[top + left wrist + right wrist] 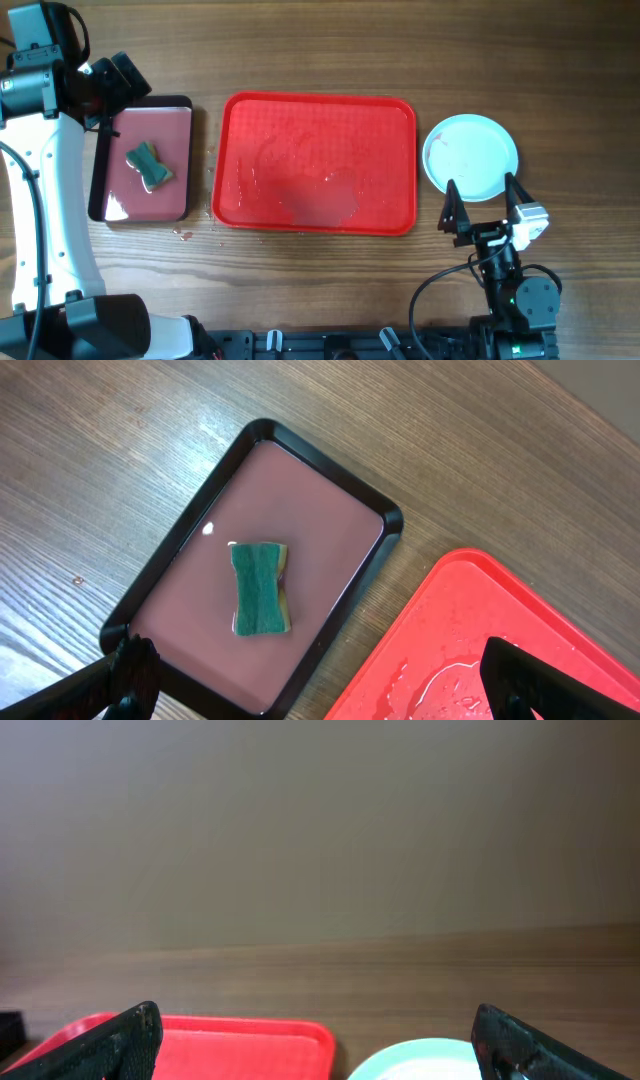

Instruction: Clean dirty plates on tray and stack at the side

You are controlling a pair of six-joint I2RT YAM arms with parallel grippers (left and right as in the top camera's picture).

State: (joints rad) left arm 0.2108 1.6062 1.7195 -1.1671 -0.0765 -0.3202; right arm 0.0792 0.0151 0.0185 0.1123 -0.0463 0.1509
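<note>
One red tray (320, 99), wet, at mid worktop (300, 272); one light blue plate (472, 150) in sight, red-smeared, just right of it, off the tray. One green sponge (150, 165) in one black-rimmed tray (391, 520) at left. Two pincers, both released: right pincer (481, 184) at the plate's near edge, left pincer (312, 652) above the sponge.

Green sponge (260, 588) in black-rimmed tray (176, 557)

My left arm (50, 200): long white link, black joint housings (45, 60), thin black cable (40, 230) alongside. My right arm (522, 298): black throughout, two tapered black fingers (456, 212), a pale block (532, 222) beside them, looped black cable (420, 295).
</note>
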